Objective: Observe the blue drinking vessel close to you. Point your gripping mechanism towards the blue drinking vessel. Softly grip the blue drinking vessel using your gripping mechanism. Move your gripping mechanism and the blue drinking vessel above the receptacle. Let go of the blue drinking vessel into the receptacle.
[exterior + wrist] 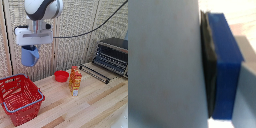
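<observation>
The light-blue cup hangs in the air under my white gripper, which is shut on it, above and a little behind the red wire basket at the exterior view's left. In the wrist view the cup's pale blue wall fills most of the picture, pressed against a dark pad on one blue fingertip. The other finger is hidden behind the cup.
A small red bowl and an orange juice carton stand on the wooden table. A black toaster oven sits at the exterior view's right, with a dark rack before it. A slatted wall stands behind.
</observation>
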Controlling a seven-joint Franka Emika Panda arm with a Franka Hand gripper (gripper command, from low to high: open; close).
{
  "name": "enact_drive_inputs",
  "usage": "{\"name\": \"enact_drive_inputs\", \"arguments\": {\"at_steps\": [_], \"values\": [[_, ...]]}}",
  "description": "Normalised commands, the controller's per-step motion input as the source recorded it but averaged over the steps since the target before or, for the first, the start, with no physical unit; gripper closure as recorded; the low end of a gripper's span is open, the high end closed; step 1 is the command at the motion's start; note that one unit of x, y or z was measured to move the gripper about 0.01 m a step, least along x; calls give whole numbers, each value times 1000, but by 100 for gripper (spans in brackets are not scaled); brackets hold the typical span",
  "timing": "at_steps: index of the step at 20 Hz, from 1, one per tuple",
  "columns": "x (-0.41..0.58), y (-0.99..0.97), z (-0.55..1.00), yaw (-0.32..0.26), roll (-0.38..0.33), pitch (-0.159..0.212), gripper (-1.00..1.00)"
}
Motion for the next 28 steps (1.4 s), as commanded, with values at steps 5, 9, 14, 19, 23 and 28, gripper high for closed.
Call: {"name": "enact_drive_inputs", "arguments": {"at_steps": [5,9,14,19,23,28], "values": [[-14,847,-486,0,-177,40,100],[-11,594,-669,0,-190,0,100],[-11,337,-526,-5,-177,0,100],[0,225,-240,0,-50,-10,-100],[26,19,2,0,-2,-6,-100],[211,11,145,-44,0,1,-100]]}}
